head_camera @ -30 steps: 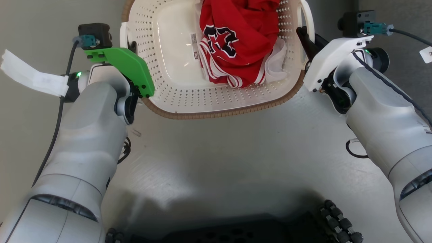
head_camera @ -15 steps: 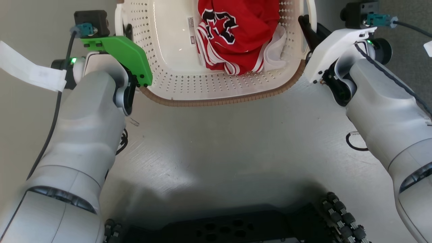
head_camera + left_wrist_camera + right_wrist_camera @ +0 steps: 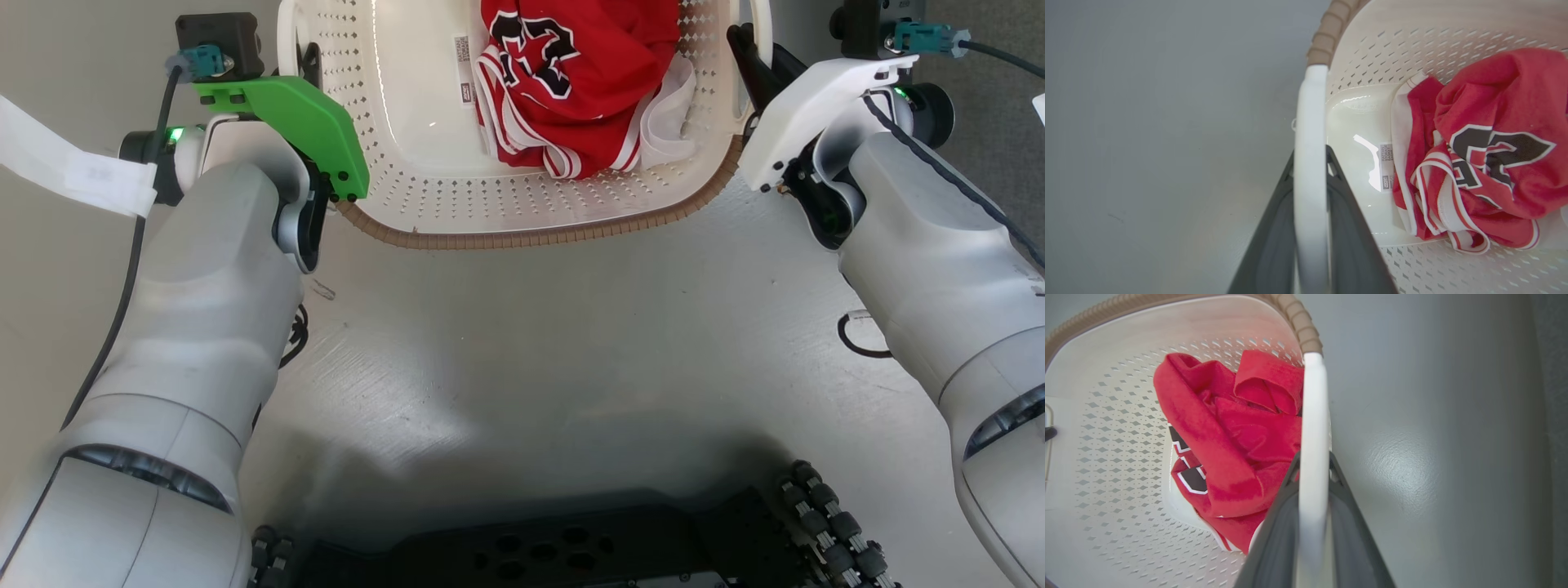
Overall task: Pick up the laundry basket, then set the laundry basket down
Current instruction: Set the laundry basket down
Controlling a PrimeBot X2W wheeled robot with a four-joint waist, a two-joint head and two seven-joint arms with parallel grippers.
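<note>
The laundry basket (image 3: 522, 238), cream-white and perforated with a brown woven-look rim, sits at the top centre of the head view, with a red jersey (image 3: 580, 73) crumpled inside it. My left gripper (image 3: 309, 65) is shut on the basket's left white handle (image 3: 1310, 114); in the left wrist view its dark fingers (image 3: 1274, 228) clamp the bar from both sides. My right gripper (image 3: 747, 49) is shut on the right handle (image 3: 1314, 408), its fingers (image 3: 1347, 522) pressed to either side. The basket's far end is cut off by the head view's top edge.
Pale grey floor (image 3: 571, 351) lies under and in front of the basket. My black wheeled base (image 3: 571, 555) fills the bottom edge. A black cable loop (image 3: 857, 347) hangs from my right arm, and darker flooring (image 3: 996, 122) starts at the far right.
The basket and both grippers holding it have come down a little. The camera has also shifted a little, showing more of the base.
</note>
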